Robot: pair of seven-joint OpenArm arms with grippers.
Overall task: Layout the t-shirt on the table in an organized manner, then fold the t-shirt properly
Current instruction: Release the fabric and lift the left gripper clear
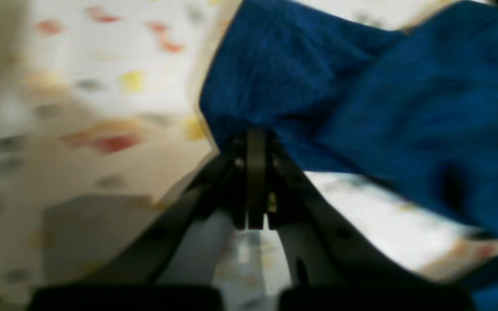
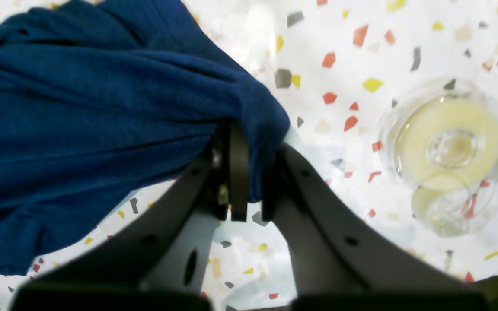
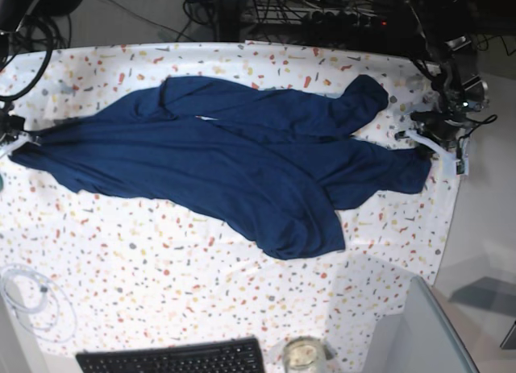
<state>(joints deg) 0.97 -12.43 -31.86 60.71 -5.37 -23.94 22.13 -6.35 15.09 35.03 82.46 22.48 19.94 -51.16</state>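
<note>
Robotics lab; keyboard (image 3: pixel 173 358), cables (image 3: pixel 339 14), speckled table (image 3: pixel 161 268)

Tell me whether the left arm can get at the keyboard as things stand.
Probably not: the left gripper is shut on the t-shirt at the table's side edge, while the keyboard lies across the table at the near edge.

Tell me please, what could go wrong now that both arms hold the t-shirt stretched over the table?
1. The left gripper and right gripper pinch only small bunches of the t-shirt; further pulling might slip the fabric out.
2. The middle lies twisted, so folding now would likely trap creases.
3. The right gripper hangs near a clear tape roll and could knock it.
</note>
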